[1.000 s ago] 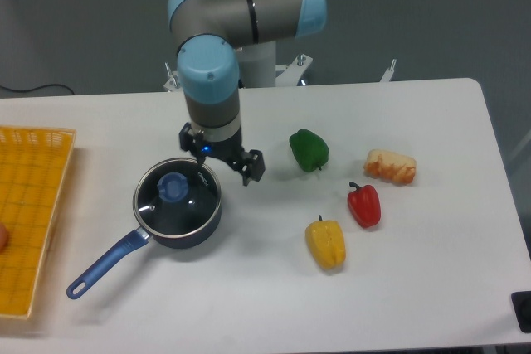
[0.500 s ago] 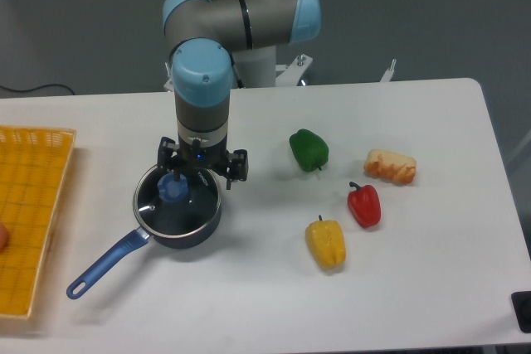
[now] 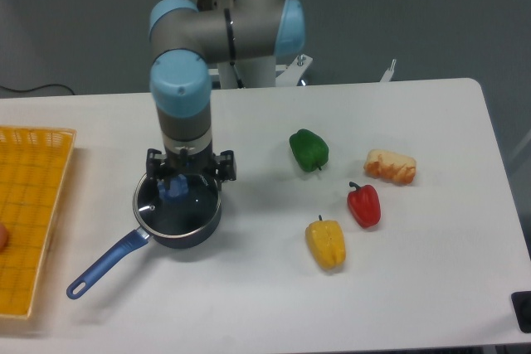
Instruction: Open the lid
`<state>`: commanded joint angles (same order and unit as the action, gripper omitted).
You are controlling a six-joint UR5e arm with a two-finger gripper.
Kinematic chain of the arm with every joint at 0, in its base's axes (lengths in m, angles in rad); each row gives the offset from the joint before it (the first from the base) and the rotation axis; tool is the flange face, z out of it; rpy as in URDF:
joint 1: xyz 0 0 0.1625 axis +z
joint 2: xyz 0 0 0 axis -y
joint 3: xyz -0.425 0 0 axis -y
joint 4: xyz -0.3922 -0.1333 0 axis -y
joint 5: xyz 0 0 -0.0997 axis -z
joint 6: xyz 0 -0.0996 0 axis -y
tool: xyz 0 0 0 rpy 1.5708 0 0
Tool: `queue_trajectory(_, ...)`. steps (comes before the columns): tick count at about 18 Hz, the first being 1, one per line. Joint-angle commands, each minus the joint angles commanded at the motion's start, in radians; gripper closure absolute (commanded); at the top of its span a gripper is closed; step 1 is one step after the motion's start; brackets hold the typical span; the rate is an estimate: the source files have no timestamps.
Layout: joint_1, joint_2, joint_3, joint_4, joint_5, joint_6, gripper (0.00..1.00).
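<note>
The lid [image 3: 177,201] sits flat on the blue saucepan [image 3: 170,220], and the gripper [image 3: 176,181] hangs right over its knob, fingers spread, apparently lining up a grab.

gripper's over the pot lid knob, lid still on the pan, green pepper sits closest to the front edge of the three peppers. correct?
Not quite. The camera view shows the yellow pepper nearest the front edge; the green pepper is the farthest back, with the red pepper between. The rest holds: the gripper is over the knob and the lid is on the saucepan.
</note>
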<state>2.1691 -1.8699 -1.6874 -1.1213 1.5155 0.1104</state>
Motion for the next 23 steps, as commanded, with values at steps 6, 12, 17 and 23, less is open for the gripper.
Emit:
queue_trajectory(6,-0.021,-0.011,-0.003,0.003,0.0,0.0,0.0)
queue_trajectory(12,-0.045,-0.025,-0.006,0.003,0.008,0.002,0.0)
queue_trajectory(17,-0.057,-0.028,-0.014,0.003,0.026,0.008,0.0)
queue_trajectory(23,-0.058,-0.029,-0.014,0.003,0.028,0.026,0.04)
